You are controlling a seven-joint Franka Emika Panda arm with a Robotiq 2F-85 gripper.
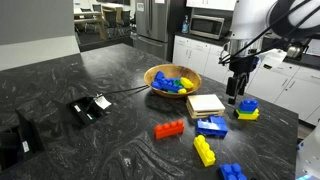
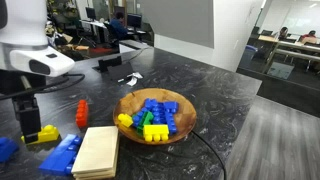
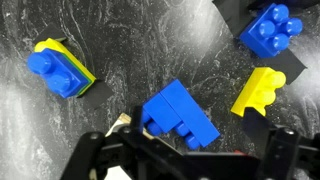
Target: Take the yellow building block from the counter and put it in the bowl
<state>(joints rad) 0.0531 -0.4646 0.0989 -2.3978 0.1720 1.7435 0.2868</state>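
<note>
The yellow building block (image 1: pixel 204 150) lies on the dark marbled counter (image 1: pixel 120 140) near its front edge, beside a blue brick (image 1: pixel 211 126). In the wrist view it (image 3: pixel 258 92) lies right of centre, apart from the jaws. The wooden bowl (image 1: pixel 172 80) stands further back and holds several blue, yellow and green bricks; it also shows in an exterior view (image 2: pixel 150 115). My gripper (image 1: pixel 236 95) is open and empty. It hovers above the counter by the short yellow piece topped with blue (image 1: pixel 246 109). In the wrist view the jaws (image 3: pixel 185 150) straddle a blue brick (image 3: pixel 180 113).
A flat tan block (image 1: pixel 205 103) lies between bowl and gripper. A red brick (image 1: pixel 168 128) and another blue brick (image 1: pixel 232 171) lie near the front. A black device with a cable (image 1: pixel 90 107) sits to the side. The counter's edge is close behind the gripper.
</note>
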